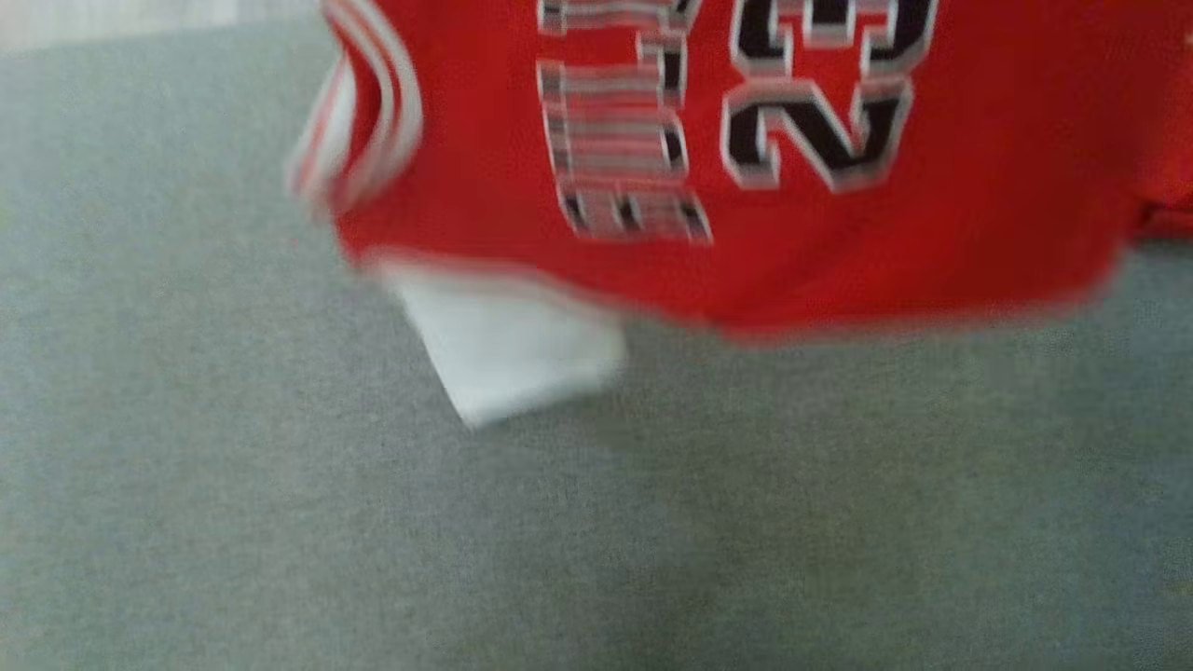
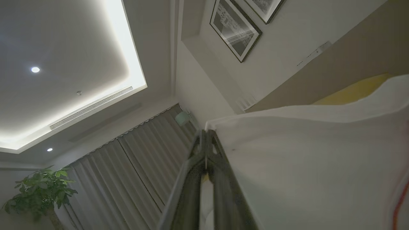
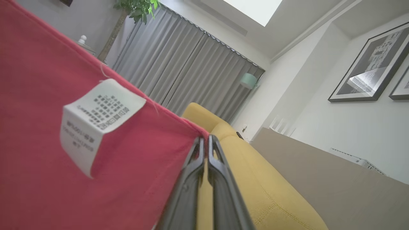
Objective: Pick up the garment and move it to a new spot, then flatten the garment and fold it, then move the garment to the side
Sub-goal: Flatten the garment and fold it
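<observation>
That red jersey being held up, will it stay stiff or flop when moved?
Probably floppy: the jersey hangs in a sagging curve over the grey surface. Likely light, since the right end effector carries it by a pinched edge. Its striped trim folds over itself, so it may bunch.

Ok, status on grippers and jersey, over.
Left gripper shut on red jersey, pale side. Right gripper shut on its red edge. Jersey lifted over grey surface. Nothing seen in the way.
</observation>
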